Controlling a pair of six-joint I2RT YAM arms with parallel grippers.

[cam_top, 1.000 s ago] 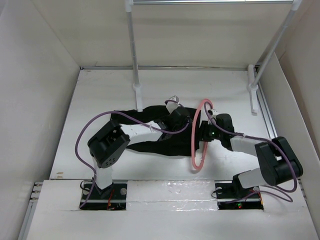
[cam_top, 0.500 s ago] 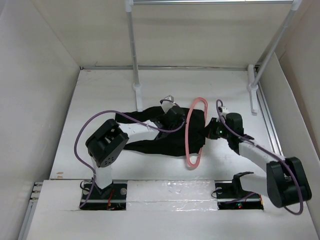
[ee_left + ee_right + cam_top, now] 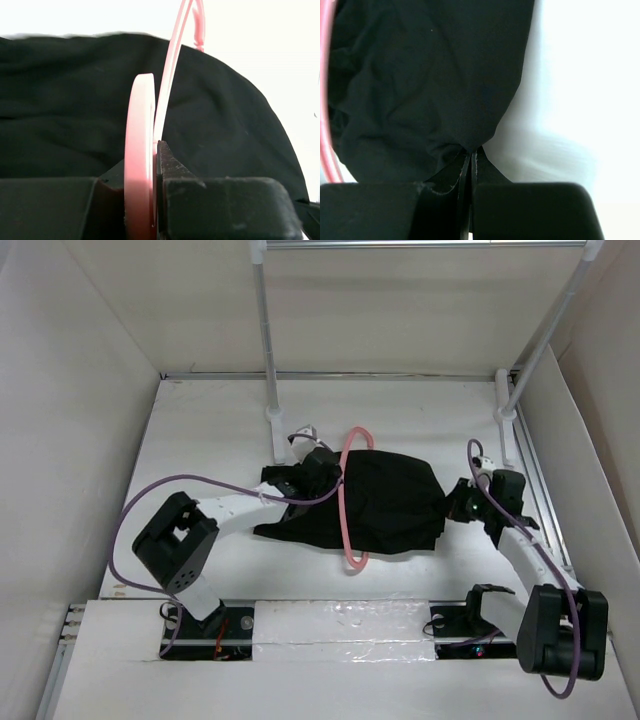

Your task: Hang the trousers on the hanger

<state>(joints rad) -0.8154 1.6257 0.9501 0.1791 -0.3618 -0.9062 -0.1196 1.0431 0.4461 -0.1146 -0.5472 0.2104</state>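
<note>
The black trousers (image 3: 385,502) lie on the white table, passing through the pale-pink hanger (image 3: 345,510), which stands upright around them. My left gripper (image 3: 325,468) is shut on the hanger; in the left wrist view the pink bar (image 3: 140,165) is pinched between the jaws with the trousers (image 3: 65,110) behind. My right gripper (image 3: 462,502) is shut on the right edge of the trousers; in the right wrist view the cloth (image 3: 430,80) is pinched at the fingertips (image 3: 471,152), and the hanger (image 3: 326,100) shows at the far left.
Two white rack poles rise at the back, the left one (image 3: 268,350) with its foot (image 3: 277,435) just behind the left gripper, the right one (image 3: 545,335) leaning at the far right. White walls close in both sides.
The right gripper pulled the trousers to the right. The left gripper carried the hanger leftward along the cloth. Both arms have drawn back.
</note>
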